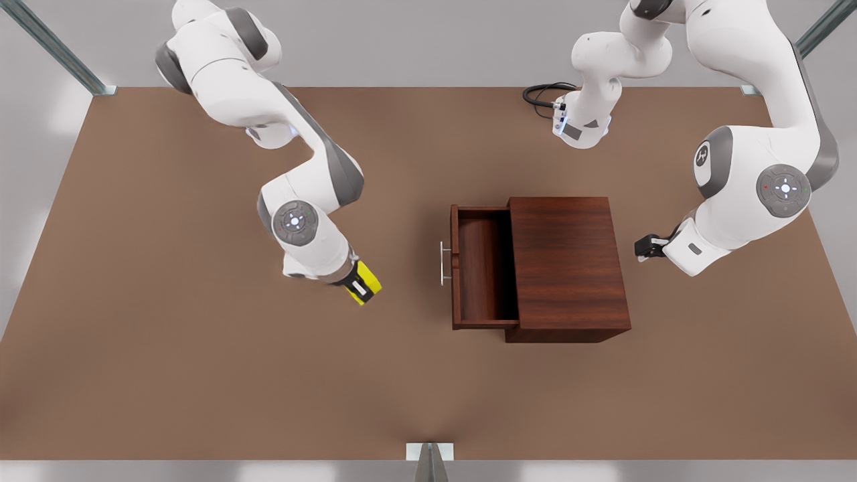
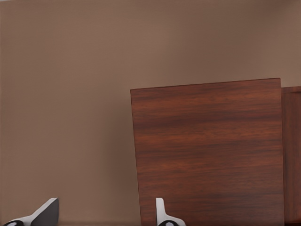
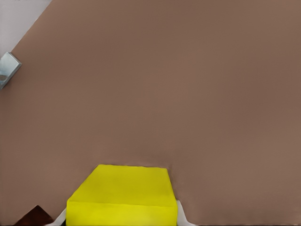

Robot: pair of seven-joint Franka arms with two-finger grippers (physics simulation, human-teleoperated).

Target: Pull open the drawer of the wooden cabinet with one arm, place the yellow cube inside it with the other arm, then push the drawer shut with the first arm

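Front view, going from its left to its right: my right gripper [image 1: 362, 284] sits over the brown table [image 1: 201, 375], left of the cabinet, and it has the yellow cube [image 1: 368, 280] pinched between its fingers. The cube is off to the left of the drawer handle [image 1: 443, 263], near it but apart, not over the drawer. In the right wrist view the yellow cube [image 3: 123, 197] sits right at my fingertips [image 3: 181, 215], with bare table beyond it and a dark wood corner at the edge; jaws closed down onto the cube's sides.

Next, the drawer [image 1: 483, 268] is pulled out toward the front view's left, its inside visible, thin silver bar on its front. It sticks out of the wooden cabinet [image 1: 568, 268], which stands about mid-table with a plain flat top.

Right of the cabinet, my left gripper [image 1: 644, 246] hovers just beside the cabinet's right side, apart from it, holding nothing. In the left wrist view the two fingertips [image 2: 164, 214] stand wide apart with only table between them, and the wooden cabinet [image 2: 209, 150] top lies ahead, a strip of the drawer [image 2: 291, 150] past its far edge. This arm waits.

A black cable [image 1: 542, 94] lies at the far table edge by that arm's base.
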